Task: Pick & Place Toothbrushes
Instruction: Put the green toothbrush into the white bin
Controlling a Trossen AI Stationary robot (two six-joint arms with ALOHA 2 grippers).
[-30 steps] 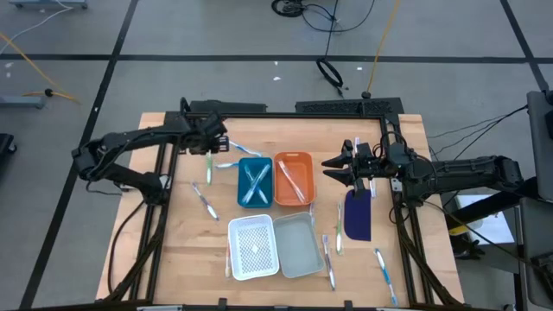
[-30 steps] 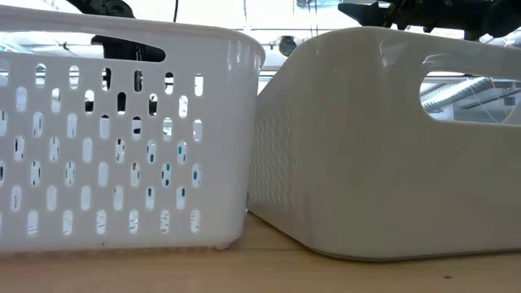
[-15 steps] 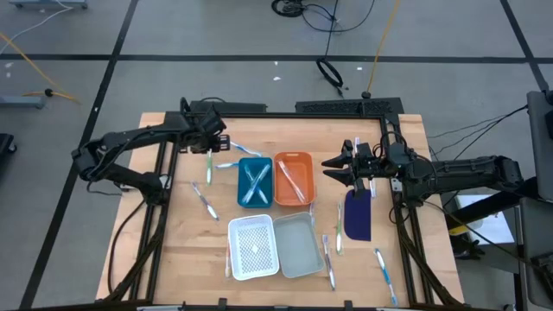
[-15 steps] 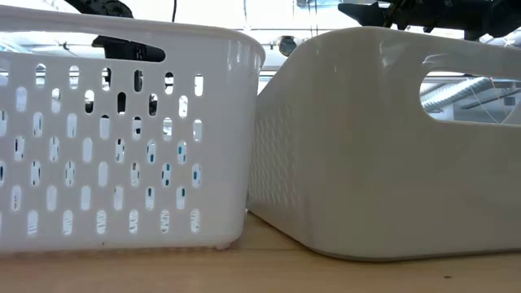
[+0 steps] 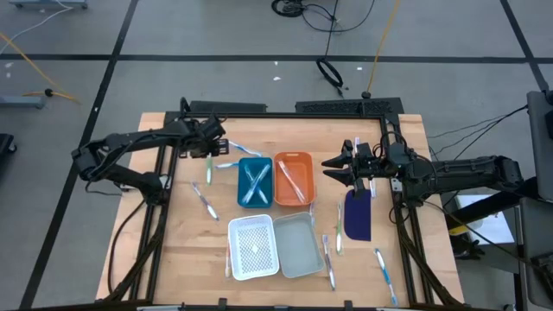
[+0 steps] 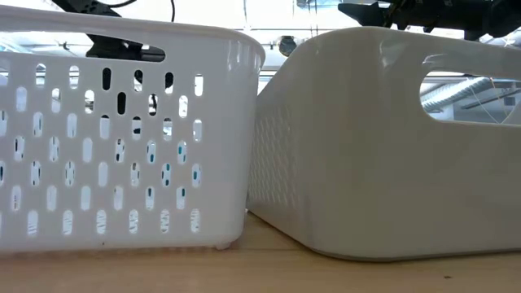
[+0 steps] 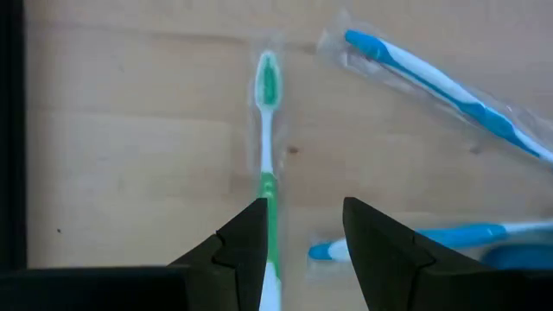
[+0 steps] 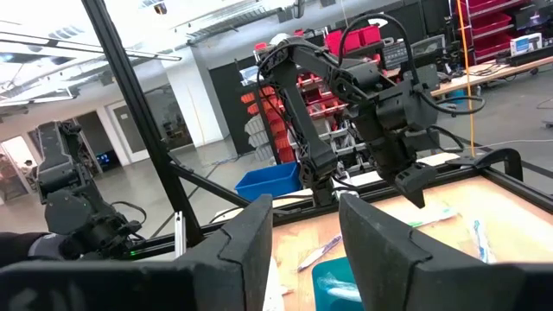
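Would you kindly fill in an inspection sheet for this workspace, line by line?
Surface: wooden table, black frame around it.
Job's things: toothbrushes scattered; some in the blue tray and the orange tray; a green toothbrush below the left gripper.
Clutter: white perforated tray, grey tray, dark blue pad.
Grippers: left gripper open, empty, above the table; right gripper open, empty, raised.
Cables: black cable on the floor.
Surroundings: workshop shelving, red bins.

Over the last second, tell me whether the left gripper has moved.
Yes. The left gripper has crept slightly down toward the table.
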